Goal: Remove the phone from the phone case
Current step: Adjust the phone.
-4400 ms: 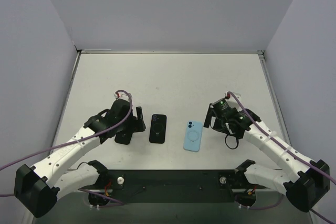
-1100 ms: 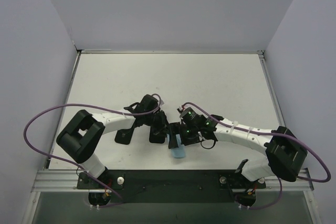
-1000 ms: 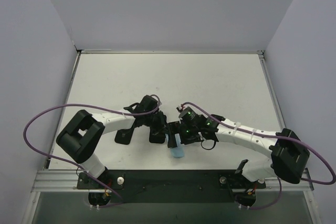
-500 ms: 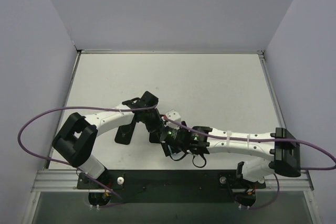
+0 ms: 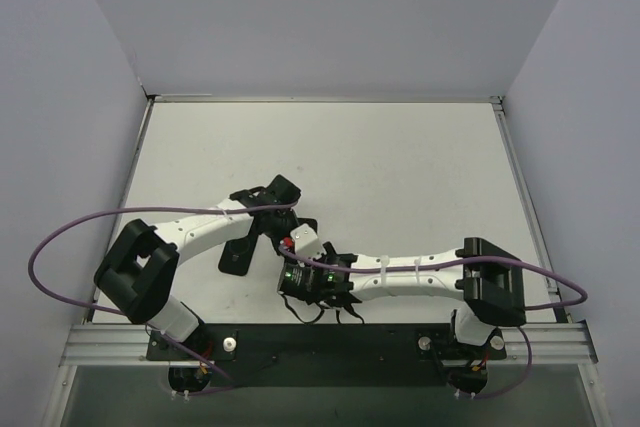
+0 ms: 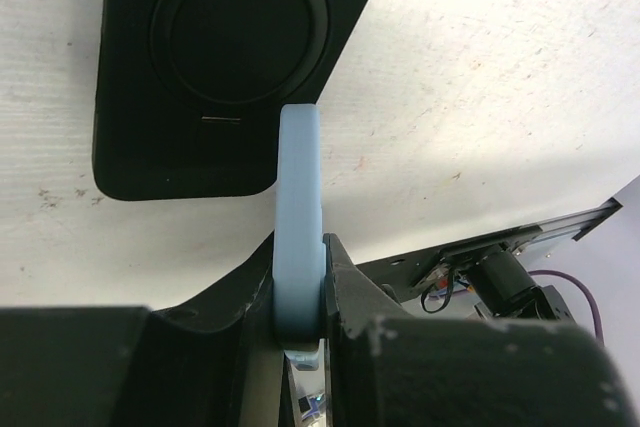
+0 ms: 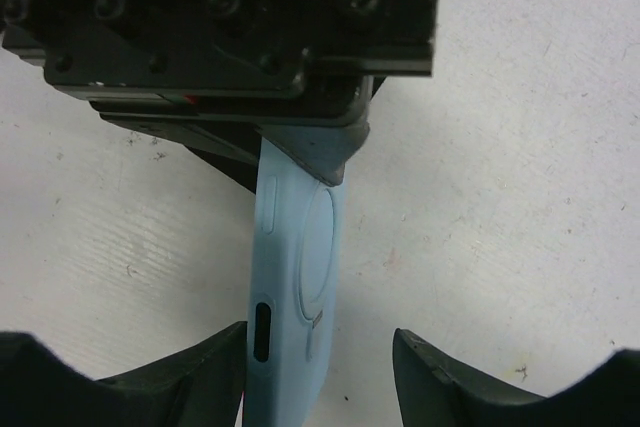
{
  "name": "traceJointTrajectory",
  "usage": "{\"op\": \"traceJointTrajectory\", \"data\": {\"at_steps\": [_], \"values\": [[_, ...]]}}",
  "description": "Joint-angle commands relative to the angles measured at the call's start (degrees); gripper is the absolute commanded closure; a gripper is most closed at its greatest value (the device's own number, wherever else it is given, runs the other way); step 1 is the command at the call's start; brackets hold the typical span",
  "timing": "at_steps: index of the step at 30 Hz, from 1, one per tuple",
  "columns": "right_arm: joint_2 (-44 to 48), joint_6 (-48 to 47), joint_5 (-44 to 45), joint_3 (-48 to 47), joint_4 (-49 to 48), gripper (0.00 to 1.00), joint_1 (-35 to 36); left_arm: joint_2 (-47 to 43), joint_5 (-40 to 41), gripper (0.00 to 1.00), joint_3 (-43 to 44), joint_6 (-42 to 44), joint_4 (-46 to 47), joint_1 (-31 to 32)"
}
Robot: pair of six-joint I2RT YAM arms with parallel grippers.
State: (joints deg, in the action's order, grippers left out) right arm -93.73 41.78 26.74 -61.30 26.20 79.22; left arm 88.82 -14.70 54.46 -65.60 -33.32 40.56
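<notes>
right gripper [image 7: 318, 337]: closest to the front edge of the table. Its two fingers are spread wide and squeeze nothing. One finger is right next to the case and the other is apart from it.
blue phone case [image 7: 298, 247]: stands on its thin edge between the two grippers, low over the front part of the table. Its near end sits in the gap of the right gripper, and its far end is in the left gripper. It has a round ring on its back and a long slot on its side. I cannot tell if it touches the table.
phone: I cannot tell if it is inside the case, because the front of the case does not show.
left gripper [image 6: 300, 267]: just past the case and facing the right gripper. Its fingers are pinched tight on the end of the case.
black flat thing [image 6: 230, 57]: lies flat on the table under the far tip of the case. It has a round ring on it.
table [image 5: 400, 167]: white with small scuff marks.
cables [image 5: 60, 237]: purple, looping out from each arm.
walls [image 5: 320, 17]: plain grey, around the far end and both sides of the table.
</notes>
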Motion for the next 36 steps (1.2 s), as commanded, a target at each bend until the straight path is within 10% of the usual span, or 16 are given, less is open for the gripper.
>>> {"op": "traceJointTrajectory", "data": {"at_steps": [1,11,15,19,23,36], "values": [[-3.2,-0.73,5.86,-3.56,4.65,0.49,1.29,-3.21,0.64,1.0,3.02,-3.21,-4.03,0.4],[-5.41,1.37,9.03,-4.53,7.11,0.97,2.78,-5.85,0.99,1.0,2.32,-3.56,-2.72,0.93],[-3.04,2.08,10.17,-3.48,7.55,1.0,2.96,-7.16,-0.15,1.0,1.79,-3.83,0.26,0.93],[2.39,1.99,11.05,-1.37,7.12,1.0,2.52,-8.48,-4.28,0.74,-0.31,-2.51,8.17,1.1],[8.2,1.81,7.73,2.05,4.48,1.0,-0.02,-10.24,-5.6,0.22,-0.58,-1.55,11.78,1.19],[33.51,1.54,-22.13,18.56,-13.5,1.0,-25.67,-20.67,-6.58,0.09,-8.11,0.74,35.09,-1.79]]}}
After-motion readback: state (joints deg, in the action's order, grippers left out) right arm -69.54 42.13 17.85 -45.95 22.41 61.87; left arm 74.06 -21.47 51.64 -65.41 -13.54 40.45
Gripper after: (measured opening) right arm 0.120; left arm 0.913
